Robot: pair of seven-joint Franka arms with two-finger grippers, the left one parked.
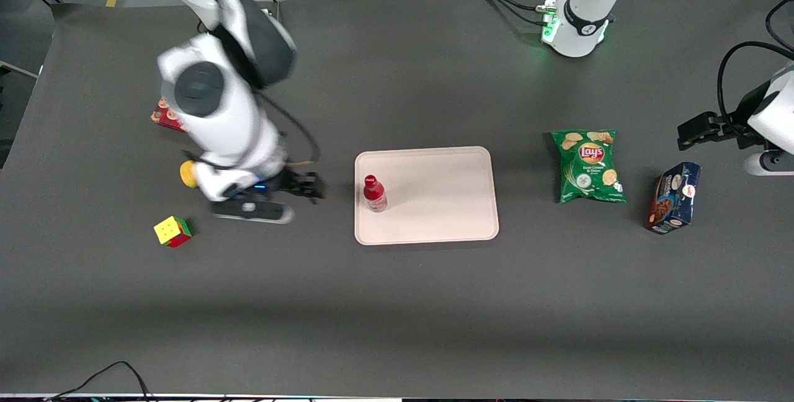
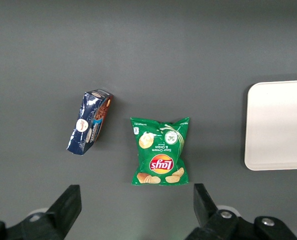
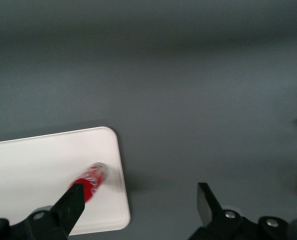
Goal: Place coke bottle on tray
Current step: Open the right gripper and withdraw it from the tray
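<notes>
Gripper (image 1: 308, 186) first: I see it hanging just beside the tray's (image 1: 446, 228) short edge on the working arm's end of the desk (image 1: 397, 303), its two fingers (image 3: 206, 200) spread wide with nothing between them. My reading is that it has let go and sits clear of the load so as not to knock it.

One coke bottle (image 1: 374, 193) stands upright on the tray, close to the edge nearest the gripper, red cap up. It sits well inside the low rim, so I judge the placement essentially done.

Counting outward, there is one bottle and one tray. On the working arm's end of the desk I count three loose things: one multicoloured cube toy (image 1: 173, 231), nearer the front camera than the arm; one small yellow object (image 1: 188, 174), partly hidden by the arm; and one red box (image 1: 166, 116), also partly hidden, farther from the camera. Toward the parked arm's end lie two snacks, well apart from the tray: one green Lay's chip bag (image 1: 589, 165) lying flat, and one dark blue cookie box (image 1: 673, 197) beside it.
</notes>
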